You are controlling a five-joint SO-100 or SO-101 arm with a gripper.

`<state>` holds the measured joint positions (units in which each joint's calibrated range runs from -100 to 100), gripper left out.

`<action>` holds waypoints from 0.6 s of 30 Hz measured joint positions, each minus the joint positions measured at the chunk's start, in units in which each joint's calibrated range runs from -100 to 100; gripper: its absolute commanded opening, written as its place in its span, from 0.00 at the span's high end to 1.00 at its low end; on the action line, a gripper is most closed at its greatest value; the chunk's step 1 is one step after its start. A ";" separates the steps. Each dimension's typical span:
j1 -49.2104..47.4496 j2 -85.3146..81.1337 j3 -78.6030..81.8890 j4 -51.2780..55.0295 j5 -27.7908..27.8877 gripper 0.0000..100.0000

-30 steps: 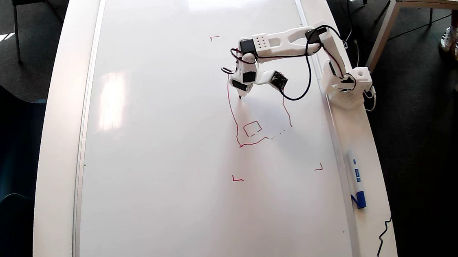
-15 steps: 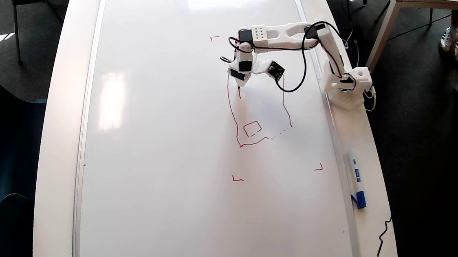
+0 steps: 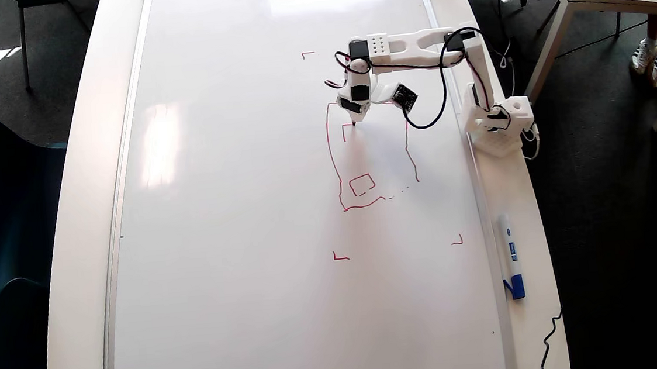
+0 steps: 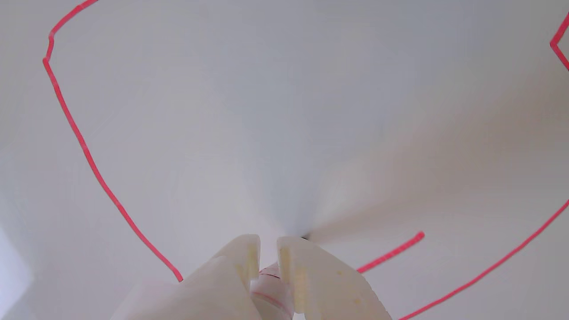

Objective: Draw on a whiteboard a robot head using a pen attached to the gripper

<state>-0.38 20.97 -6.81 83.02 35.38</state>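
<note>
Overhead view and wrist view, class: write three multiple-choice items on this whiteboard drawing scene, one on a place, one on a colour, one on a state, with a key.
1. Where does the white marker with the blue cap lie in the overhead view?
A. On the white table rim right of the glossy white silver-framed whiteboard
B. Inside the drawing
C. In the tool

2. What colour are the wobbly hand-drawn lines of the robot head?
A. Blue
B. Red
C. Black

3. How does the white 3D-printed plastic tool stand in the wrist view?
A. Wide open and empty
B. Lying flat on the board
C. Closed on the slim white pen with red markings

Key: A, it lies outside the frame on the right; B, every stroke is red; C, both fingers press the pen between them.
</note>
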 measured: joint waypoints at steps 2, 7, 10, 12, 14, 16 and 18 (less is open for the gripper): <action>0.00 -0.93 1.37 0.00 0.00 0.99; 0.00 -2.63 4.39 0.00 0.00 0.99; -0.53 -3.30 5.30 -0.08 0.00 0.99; -1.06 -3.30 5.39 -0.08 0.00 0.99; -2.19 -3.39 5.39 -0.08 0.00 0.99; -3.17 -3.39 5.39 -0.08 0.00 0.99; -4.22 -3.39 5.39 -0.08 0.00 0.99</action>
<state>-4.60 17.58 -1.42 82.94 35.38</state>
